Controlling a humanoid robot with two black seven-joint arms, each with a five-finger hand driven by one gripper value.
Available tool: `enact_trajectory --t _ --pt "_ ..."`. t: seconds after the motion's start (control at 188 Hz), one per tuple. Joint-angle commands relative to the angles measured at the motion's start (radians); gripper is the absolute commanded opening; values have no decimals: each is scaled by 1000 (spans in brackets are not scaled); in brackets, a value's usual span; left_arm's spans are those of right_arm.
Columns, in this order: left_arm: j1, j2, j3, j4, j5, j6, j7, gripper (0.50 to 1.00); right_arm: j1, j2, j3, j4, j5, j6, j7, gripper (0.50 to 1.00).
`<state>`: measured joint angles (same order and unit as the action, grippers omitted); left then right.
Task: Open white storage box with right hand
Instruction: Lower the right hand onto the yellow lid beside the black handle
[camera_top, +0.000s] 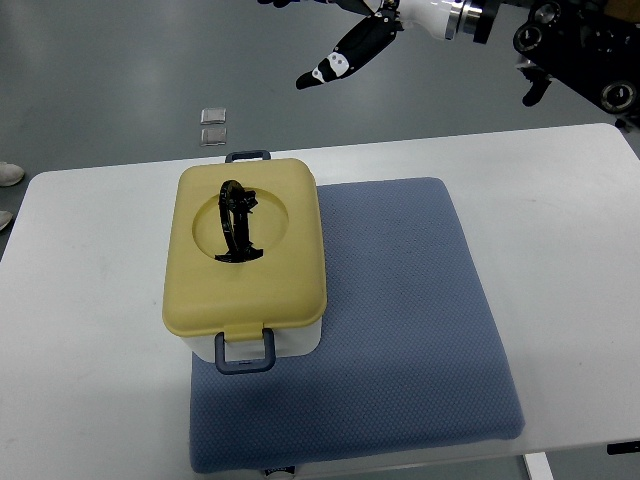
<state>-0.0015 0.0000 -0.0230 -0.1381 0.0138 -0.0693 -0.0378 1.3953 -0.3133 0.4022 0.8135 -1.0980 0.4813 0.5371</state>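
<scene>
A white storage box (268, 345) with a pale yellow lid (247, 250) sits on the left part of a blue mat (400, 320). A black folding handle (236, 222) lies in the lid's round recess. Blue-grey latches show at the near side (246, 352) and the far side (247, 156); the near one hangs down over the box front. My right hand (345, 58) hovers high above the far edge of the table, well clear of the box, with black fingers (325, 72) stretched out and holding nothing. The lid is down on the box.
The white table (560, 220) carries the mat and box. Beyond its far edge, on the grey floor, lie two small clear squares (213, 125). A shoe tip (8, 173) shows at the left edge.
</scene>
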Motion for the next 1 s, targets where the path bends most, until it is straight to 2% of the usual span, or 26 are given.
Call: enact_trajectory --t 0.0,0.127,0.265,0.451,0.621,0.833,0.992 --pt "0 0 0 0 0 0 -1 1000 74 7 -48 16 -94 66 12 911" --pt "0 0 0 0 0 0 -1 1000 139 16 -72 36 -204 117 14 911" --pt "0 0 0 0 0 -1 -1 1000 206 62 -141 39 -329 112 15 911" --pt "0 0 0 0 0 -1 -1 1000 277 152 -236 61 -353 106 35 911" --pt "0 0 0 0 0 -1 -1 1000 286 211 -298 62 -399 92 34 911" --pt "0 0 0 0 0 0 -1 1000 274 218 -385 53 -436 69 34 909" --pt "0 0 0 0 0 0 -1 1000 268 237 -395 55 -438 48 35 870"
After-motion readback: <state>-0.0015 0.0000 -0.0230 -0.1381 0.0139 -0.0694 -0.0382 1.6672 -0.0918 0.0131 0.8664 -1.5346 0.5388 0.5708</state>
